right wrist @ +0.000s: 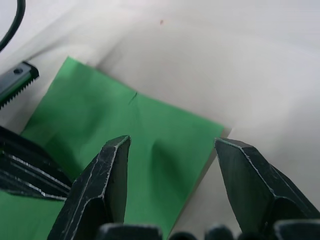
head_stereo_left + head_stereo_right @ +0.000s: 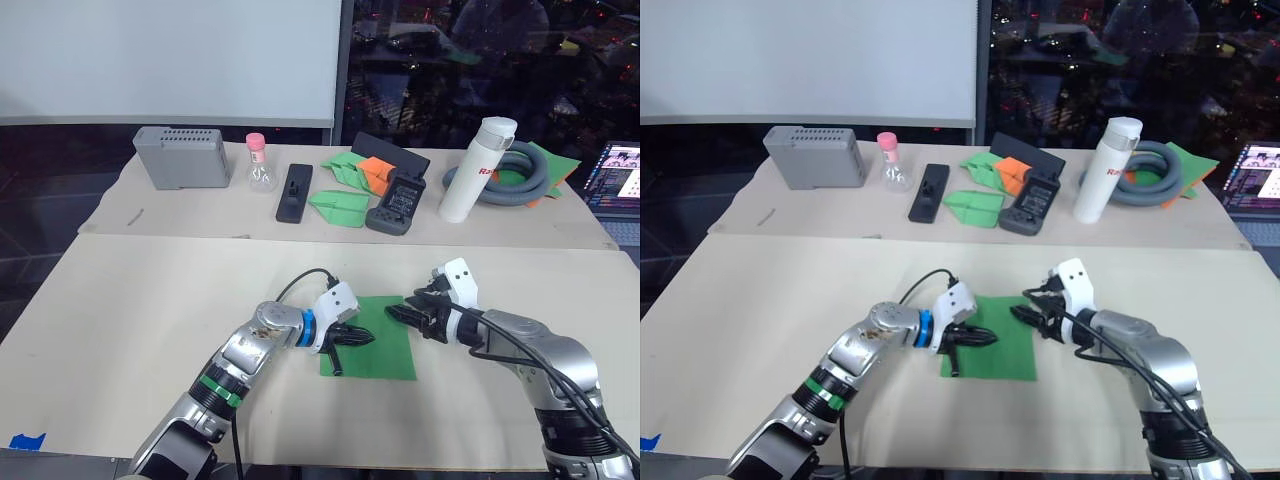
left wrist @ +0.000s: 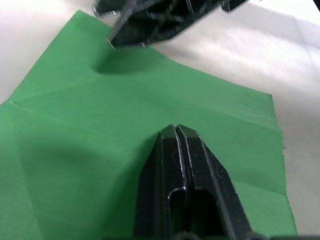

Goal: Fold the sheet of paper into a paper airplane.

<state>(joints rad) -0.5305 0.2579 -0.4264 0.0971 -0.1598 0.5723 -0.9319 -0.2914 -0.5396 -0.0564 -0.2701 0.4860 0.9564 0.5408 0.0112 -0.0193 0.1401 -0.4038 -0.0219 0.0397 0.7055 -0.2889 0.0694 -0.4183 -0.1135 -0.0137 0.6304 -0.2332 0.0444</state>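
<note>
Green sheet of paper (image 2: 372,345) lies flat on the cloth-covered near table (image 2: 150,320), between the two grippers and just in front of the robot. It shows faint crease lines in the left wrist view, though whether any fold is already layered is hard to tell from here.

The left gripper (image 2: 352,337) rests over the sheet's left part with its fingers closed together, tips pressing down on the paper rather than pinching it. The right gripper (image 2: 412,314) sits at the far right corner of the sheet with its fingers spread apart, straddling that corner.

Paper this thin is likely very light, limp and easy to crumple or tear, and it should slide readily on the cloth. A good hold is probably an edge or corner, pinched gently, while the other gripper pins the middle so the sheet cannot skid. Lifting a flat corner off the table may be the awkward part.
</note>
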